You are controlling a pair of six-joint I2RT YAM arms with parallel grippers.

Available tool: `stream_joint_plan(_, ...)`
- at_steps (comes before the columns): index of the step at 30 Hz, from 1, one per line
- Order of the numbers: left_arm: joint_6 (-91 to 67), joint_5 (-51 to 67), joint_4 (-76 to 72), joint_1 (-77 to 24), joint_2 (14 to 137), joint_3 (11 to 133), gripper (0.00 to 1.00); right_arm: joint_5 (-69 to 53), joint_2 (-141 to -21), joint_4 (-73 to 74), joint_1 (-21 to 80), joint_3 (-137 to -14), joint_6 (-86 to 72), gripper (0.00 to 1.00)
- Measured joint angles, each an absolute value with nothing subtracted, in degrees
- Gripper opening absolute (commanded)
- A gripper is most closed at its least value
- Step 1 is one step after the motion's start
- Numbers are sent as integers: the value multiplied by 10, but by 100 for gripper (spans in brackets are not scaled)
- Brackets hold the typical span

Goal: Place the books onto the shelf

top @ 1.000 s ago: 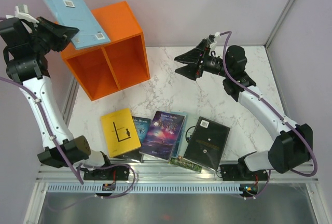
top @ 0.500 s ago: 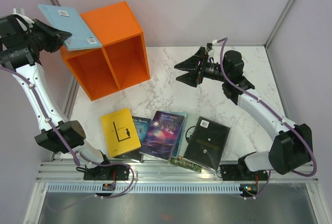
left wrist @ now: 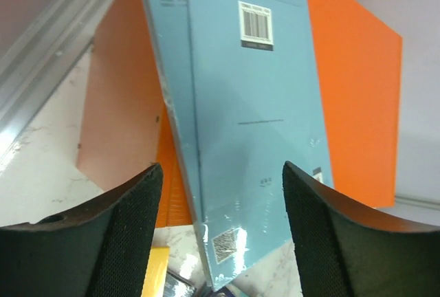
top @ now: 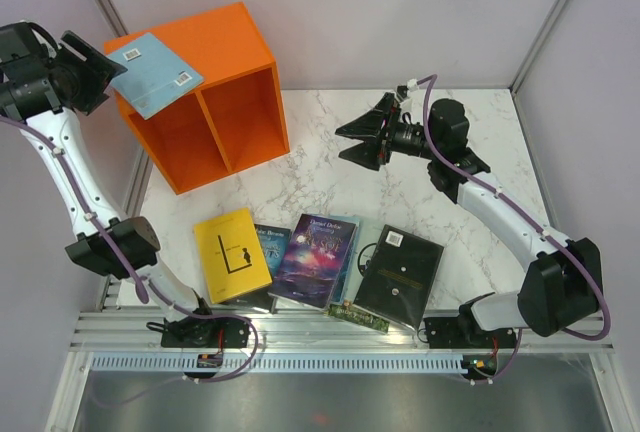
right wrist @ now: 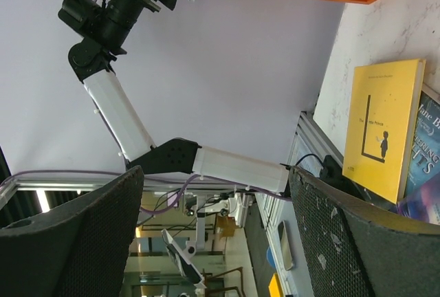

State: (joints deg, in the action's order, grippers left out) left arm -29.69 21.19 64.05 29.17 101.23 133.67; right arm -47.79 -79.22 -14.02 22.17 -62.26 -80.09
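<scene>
**Inspector A:** Starting at the left: what do we record for the left gripper (top: 108, 80)?

**Inspector B:** Its jaws stand apart and grip nothing. It hangs just beside the light blue book (top: 155, 72), which lies flat on the roof of the shelf (top: 235, 52) at the left corner, with one corner overhanging.

**Inspector A:** And the shelf itself?

**Inspector B:** It is orange, with two compartments open to the front; we see nothing in either. We judge one book placed, if the roof counts as the shelf.

**Inspector A:** Moving right?

**Inspector B:** The right gripper (top: 342, 142) hovers above the table (top: 310, 187), well apart from the shelf; its jaws are wide apart with nothing between them.

**Inspector A:** What is outstanding?

**Inspector B:** There is a row at the near edge, left to right: yellow book (top: 232, 255); dark blue book (top: 274, 242), partly under its neighbours; purple galaxy book (top: 315, 247); green-gold book (top: 362, 318), only an edge showing; black book (top: 400, 272). We cannot count the whole stack; other covers may be hidden.

**Inspector A:** Our finding?

**Inspector B:** We judge the task to be at an early stage; five books at least remain on the table, and neither arm holds one.
</scene>
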Motion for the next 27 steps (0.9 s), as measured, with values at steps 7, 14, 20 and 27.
stream_joint_plan(7, -290, 104, 672, 292, 1003, 1390, 83, -477, -792, -137, 223, -621, -793, 89)
stream_joint_plan(14, -290, 74, 685, 265, 906, 1357, 82, -434, -814, 37, 223, -660, -644, 89)
stream_joint_plan(20, -290, 50, 688, 108, 791, 1257, 80, -336, -868, 242, 231, -673, -498, 88)
stream_joint_plan(27, -309, 49, 654, -76, 690, 1020, 78, -259, -886, 345, 281, -611, -430, 87)
